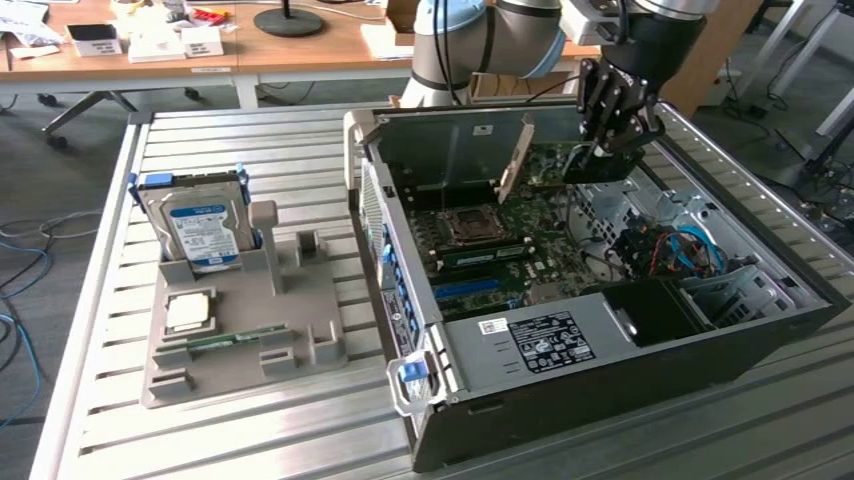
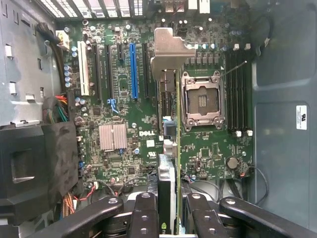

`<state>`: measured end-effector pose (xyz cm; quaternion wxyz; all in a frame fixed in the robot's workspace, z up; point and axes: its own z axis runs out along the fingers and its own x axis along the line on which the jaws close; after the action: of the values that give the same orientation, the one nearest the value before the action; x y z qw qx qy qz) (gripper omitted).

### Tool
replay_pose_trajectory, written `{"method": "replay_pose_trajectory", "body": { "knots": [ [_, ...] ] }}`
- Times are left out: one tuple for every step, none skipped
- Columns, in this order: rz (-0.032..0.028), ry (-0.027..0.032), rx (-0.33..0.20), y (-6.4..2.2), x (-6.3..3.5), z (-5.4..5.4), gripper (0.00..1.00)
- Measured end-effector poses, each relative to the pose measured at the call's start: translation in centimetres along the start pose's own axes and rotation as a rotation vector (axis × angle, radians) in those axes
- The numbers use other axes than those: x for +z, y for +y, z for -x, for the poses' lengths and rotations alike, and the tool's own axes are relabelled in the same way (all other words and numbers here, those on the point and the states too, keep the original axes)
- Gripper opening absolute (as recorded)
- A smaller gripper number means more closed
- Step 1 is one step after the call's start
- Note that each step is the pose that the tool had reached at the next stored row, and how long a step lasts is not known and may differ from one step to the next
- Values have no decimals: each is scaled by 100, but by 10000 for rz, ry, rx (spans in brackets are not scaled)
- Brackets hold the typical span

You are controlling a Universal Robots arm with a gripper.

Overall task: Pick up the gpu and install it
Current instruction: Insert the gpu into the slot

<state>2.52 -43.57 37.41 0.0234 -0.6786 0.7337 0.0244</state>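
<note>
End effector (image 1: 603, 148) pinching gpu (image 1: 597, 166) by its top edge; card upright, edge-on, so connector edge faces motherboard (image 2: 124, 99) slots, silver bracket toward far wall of open case (image 1: 747, 330)
Gpu hangs above board, judged not seated
"DELL" readable on motherboard; power supply label (image 1: 541, 340) illegible

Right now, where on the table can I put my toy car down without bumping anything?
Bare slats lie between the gray holder and the near edge of the table, and between the holder and the far edge. The lane between holder and computer case is narrow. Inside the case is crowded: the end effector holds the gpu there.
</note>
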Motion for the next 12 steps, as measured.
{"method": "replay_pose_trajectory", "body": {
  "knots": [
    [0, -1, -1, 0, 0, 0, 27],
    [0, -2, -1, 0, 1, 1, 27],
    [0, -5, -1, 0, 8, 1, 27],
    [0, -4, -3, 0, 17, 0, 27],
    [0, -2, -3, 1, 26, -1, 27],
    [0, -3, -3, 3, 37, -2, 27],
    [0, -2, -3, 4, 46, -3, 27],
    [0, -1, -3, 5, 52, -3, 27],
    [0, 1, -4, 5, 53, -3, 27],
    [1, 2, -4, 5, 53, -4, 27],
    [0, -1, -3, 6, 55, -4, 27],
    [0, -1, -3, 6, 55, -4, 27]
  ]
}}
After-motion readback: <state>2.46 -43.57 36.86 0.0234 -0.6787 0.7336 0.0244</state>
